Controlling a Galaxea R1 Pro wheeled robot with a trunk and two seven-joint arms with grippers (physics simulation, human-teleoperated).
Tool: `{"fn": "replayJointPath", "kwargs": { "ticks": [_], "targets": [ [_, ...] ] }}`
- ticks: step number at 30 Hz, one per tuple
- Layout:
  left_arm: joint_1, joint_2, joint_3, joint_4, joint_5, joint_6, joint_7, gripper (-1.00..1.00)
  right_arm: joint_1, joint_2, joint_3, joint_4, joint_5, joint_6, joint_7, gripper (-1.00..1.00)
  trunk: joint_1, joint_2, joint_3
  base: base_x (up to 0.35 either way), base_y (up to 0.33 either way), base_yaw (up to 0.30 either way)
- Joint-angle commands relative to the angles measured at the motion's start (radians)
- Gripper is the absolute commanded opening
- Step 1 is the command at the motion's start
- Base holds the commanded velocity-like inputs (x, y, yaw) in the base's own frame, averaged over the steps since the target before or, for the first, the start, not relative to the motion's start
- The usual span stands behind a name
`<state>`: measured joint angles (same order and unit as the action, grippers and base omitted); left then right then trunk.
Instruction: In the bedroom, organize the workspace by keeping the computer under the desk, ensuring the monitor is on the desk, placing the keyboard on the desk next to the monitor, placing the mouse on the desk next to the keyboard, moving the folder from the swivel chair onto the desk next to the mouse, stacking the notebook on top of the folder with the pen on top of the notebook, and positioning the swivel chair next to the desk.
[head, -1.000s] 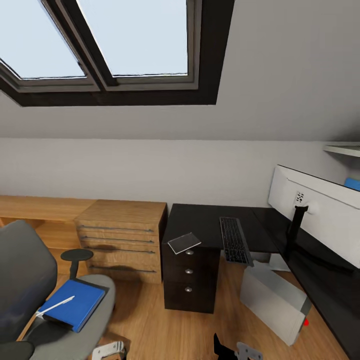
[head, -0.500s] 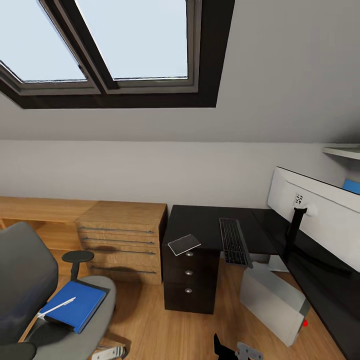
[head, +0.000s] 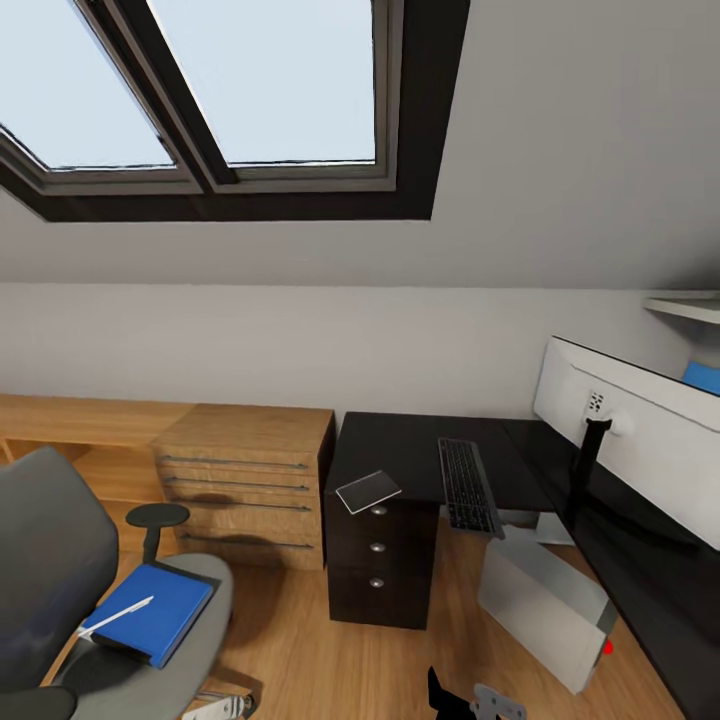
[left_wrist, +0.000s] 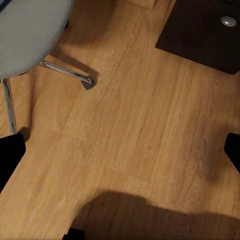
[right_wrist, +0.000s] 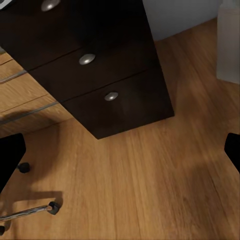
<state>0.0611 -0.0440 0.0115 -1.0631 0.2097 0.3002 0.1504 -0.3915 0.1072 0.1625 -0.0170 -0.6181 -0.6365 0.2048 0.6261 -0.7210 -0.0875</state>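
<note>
The grey swivel chair (head: 60, 590) stands at the lower left, apart from the desk. On its seat lies the blue folder (head: 160, 615) with the white pen (head: 115, 616) across it. The black desk (head: 400, 445) carries the small notebook (head: 368, 490) at its front corner and the keyboard (head: 468, 485), which overhangs the edge. The monitor (head: 640, 450) stands on the right wing, its white back towards me. The computer (head: 545, 600) leans on the floor beside the drawers. The mouse is out of view. My left gripper (left_wrist: 120, 155) and right gripper (right_wrist: 120, 150) hang open over the wood floor.
A light-wood drawer unit (head: 245, 480) and low shelf (head: 70, 420) line the wall left of the desk. The desk's black drawer block (head: 378, 560) faces me. Skylights sit in the sloped ceiling. The chair's chrome base (left_wrist: 65, 72) is close to my left gripper.
The whole view has drifted slightly, so the camera has moved. My left gripper shows lower at the picture's bottom edge. Nothing on the desk or chair has shifted.
</note>
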Motion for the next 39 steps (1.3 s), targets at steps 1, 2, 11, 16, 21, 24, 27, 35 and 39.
{"fn": "replayJointPath", "kwargs": {
  "ticks": [1, 2, 11, 16, 21, 24, 27, 35, 39],
  "targets": [
    [0.000, -0.001, 0.001, -0.002, 0.011, 0.005, 0.004, 1.00, -0.001, 0.000, 0.006, 0.002, -0.011, -0.003, 0.005, 1.00, -0.004, 0.006, 0.002, 0.000, 0.000, 0.000],
    [0.000, -0.001, 0.001, -0.002, 0.011, 0.004, 0.004, 1.00, -0.001, 0.000, 0.006, 0.002, -0.011, -0.003, 0.005, 1.00, -0.007, 0.013, 0.005, 0.000, 0.000, 0.000],
    [0.000, -0.001, 0.001, 0.000, 0.011, 0.004, 0.004, 1.00, -0.001, 0.000, 0.007, 0.002, -0.011, -0.003, 0.005, 1.00, -0.042, 0.076, 0.033, 0.000, 0.000, 0.000],
    [0.000, -0.001, 0.001, 0.000, 0.011, 0.003, 0.004, 1.00, -0.001, 0.000, 0.008, 0.002, -0.011, -0.003, 0.005, 1.00, -0.061, 0.111, 0.049, 0.000, 0.000, 0.000],
    [0.000, -0.001, 0.001, 0.000, 0.011, 0.003, 0.005, 1.00, -0.001, 0.000, 0.008, 0.002, -0.011, -0.003, 0.005, 1.00, -0.073, 0.132, 0.058, 0.000, 0.000, 0.000],
    [0.000, -0.001, 0.001, 0.000, 0.011, 0.003, 0.005, 1.00, -0.001, 0.000, 0.008, 0.002, -0.011, -0.003, 0.005, 1.00, -0.073, 0.132, 0.058, 0.000, 0.000, 0.000],
    [0.000, -0.001, 0.001, 0.002, 0.011, 0.003, 0.005, 1.00, -0.001, -0.001, 0.007, 0.002, -0.011, -0.004, 0.005, 1.00, -0.073, 0.132, 0.058, 0.000, 0.000, 0.000],
    [0.000, -0.001, 0.001, 0.003, 0.011, 0.003, 0.005, 1.00, -0.001, 0.000, 0.006, 0.000, -0.012, -0.005, 0.004, 1.00, -0.073, 0.132, 0.058, 0.000, 0.000, 0.000],
    [0.000, -0.002, 0.001, 0.004, 0.011, 0.003, 0.005, 1.00, -0.001, 0.000, 0.006, 0.000, -0.012, -0.005, 0.004, 1.00, -0.073, 0.132, 0.058, 0.000, 0.000, 0.000]
  ]
}}
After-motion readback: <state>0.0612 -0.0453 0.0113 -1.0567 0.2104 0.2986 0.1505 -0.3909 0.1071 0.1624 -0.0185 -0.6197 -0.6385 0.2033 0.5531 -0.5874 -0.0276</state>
